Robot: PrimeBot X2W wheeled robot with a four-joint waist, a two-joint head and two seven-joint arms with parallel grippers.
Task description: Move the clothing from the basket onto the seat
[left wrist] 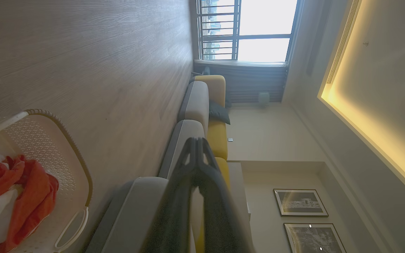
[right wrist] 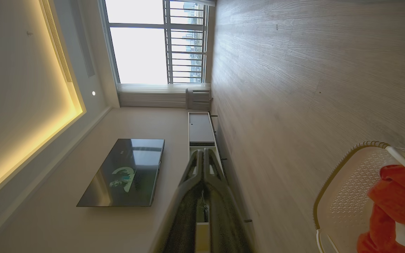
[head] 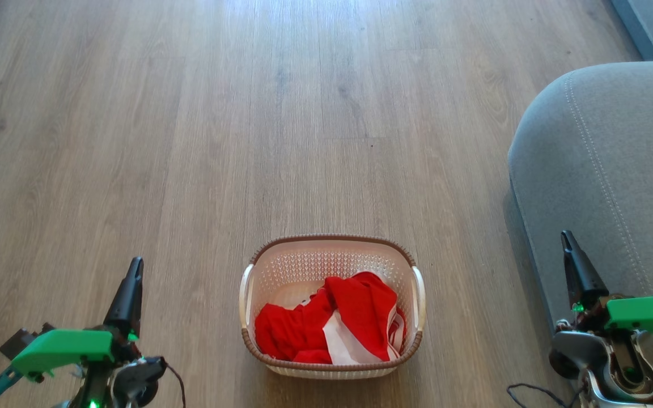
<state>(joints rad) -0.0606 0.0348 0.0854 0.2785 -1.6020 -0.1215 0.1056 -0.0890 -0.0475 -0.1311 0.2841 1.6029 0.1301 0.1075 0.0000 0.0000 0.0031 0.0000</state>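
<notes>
Lying in the basket [head: 332, 242], clothing [head: 360, 306] heap long left-to-right; left pincer [head: 135, 263], right pincer [head: 566, 236] clenched empty.

Crumpled red-and-white clothing [head: 335, 328] fills the cream basket [head: 332, 249] beside the grey seat [head: 604, 170].

Clothing [head: 326, 328] in basket [head: 332, 249] on floor [head: 190, 141]; seat [head: 604, 170] right of basket, apart.
</notes>
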